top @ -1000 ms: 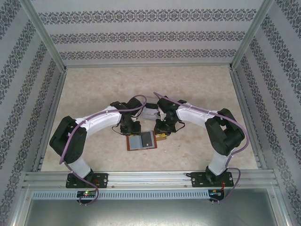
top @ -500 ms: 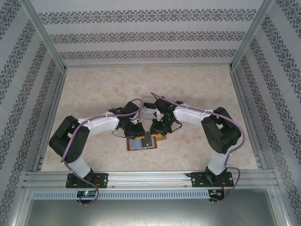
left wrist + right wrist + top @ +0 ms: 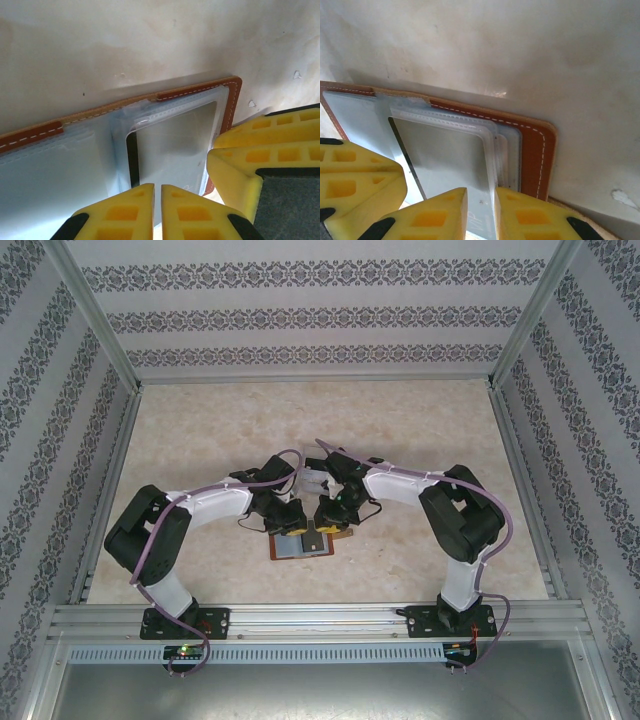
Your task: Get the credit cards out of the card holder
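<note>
Beige marbled bench [image 3: 200, 430] is seen from above, with left arm [image 3: 210, 502] and right arm [image 3: 400, 483] bent inward over its middle. Card holder [image 3: 296, 545] is laid open and flat on the bench, near the front, clear pockets facing up and brown leather rim around them. A pale card [image 3: 175, 145] with a dark edge is seated in one clear pocket. Left pincer [image 3: 157, 191] is nearly closed at that pocket's edge, with only a thin slit between its fingers; whether anything is pinched cannot be told. Right pincer [image 3: 481, 197] is partly open at the pocket edge of the card holder, just beside the left pincer.
</note>
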Motion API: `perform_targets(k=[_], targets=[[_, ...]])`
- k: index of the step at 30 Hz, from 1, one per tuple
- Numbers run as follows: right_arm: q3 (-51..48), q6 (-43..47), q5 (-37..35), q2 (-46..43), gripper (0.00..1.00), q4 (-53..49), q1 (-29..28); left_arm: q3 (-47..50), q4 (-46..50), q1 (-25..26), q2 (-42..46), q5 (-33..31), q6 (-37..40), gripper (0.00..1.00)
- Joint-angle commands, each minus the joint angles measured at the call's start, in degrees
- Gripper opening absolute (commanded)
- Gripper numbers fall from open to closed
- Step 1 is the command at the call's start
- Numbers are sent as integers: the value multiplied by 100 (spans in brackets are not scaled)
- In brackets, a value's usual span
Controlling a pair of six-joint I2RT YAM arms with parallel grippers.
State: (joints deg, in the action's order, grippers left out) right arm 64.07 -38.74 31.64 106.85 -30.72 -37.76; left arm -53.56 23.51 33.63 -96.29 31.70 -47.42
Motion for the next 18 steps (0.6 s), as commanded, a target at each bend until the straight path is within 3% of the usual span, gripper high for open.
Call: perform_targets(k=[1, 18], targets=[[113, -37, 113, 101, 23, 39, -69, 98, 22, -57, -75, -11, 5, 11], [9, 41, -122, 135, 23, -136, -72, 17, 140, -67, -201, -10, 119, 11]])
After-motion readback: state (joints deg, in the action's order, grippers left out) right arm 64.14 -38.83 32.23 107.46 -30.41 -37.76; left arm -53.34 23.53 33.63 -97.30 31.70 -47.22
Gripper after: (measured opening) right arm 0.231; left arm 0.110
